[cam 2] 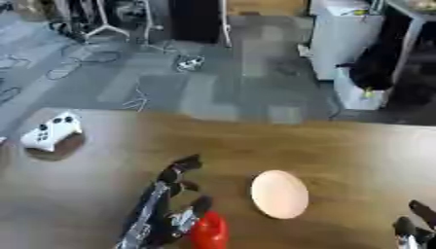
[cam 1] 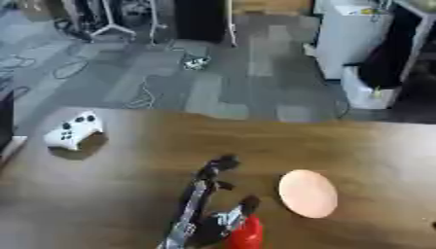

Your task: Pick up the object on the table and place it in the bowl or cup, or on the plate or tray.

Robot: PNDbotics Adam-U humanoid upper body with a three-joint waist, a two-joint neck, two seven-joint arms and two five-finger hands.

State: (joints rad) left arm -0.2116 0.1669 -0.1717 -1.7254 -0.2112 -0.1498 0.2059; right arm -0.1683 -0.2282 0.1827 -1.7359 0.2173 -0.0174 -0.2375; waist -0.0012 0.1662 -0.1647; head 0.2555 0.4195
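Note:
A red object (cam 1: 245,234), round-topped and cut off by the bottom edge, sits at the near middle of the table. My left hand (cam 1: 204,204) is right beside it on its left, with fingers (cam 1: 220,165) stretched forward and fairly straight. The thumb (cam 1: 248,202) rests just above the red object's top, and no fingers curl round it. A peach-coloured round plate (cam 1: 307,193) lies flat a little to the right, apart from the hand. My right hand (cam 2: 415,222) shows at the lower right corner, fingers up, holding nothing.
A white game controller (cam 1: 73,130) lies near the table's far left corner. The brown wooden table (cam 1: 153,146) ends at its far edge against grey carpet. Beyond it are cables, stands and a white cabinet (cam 1: 351,39).

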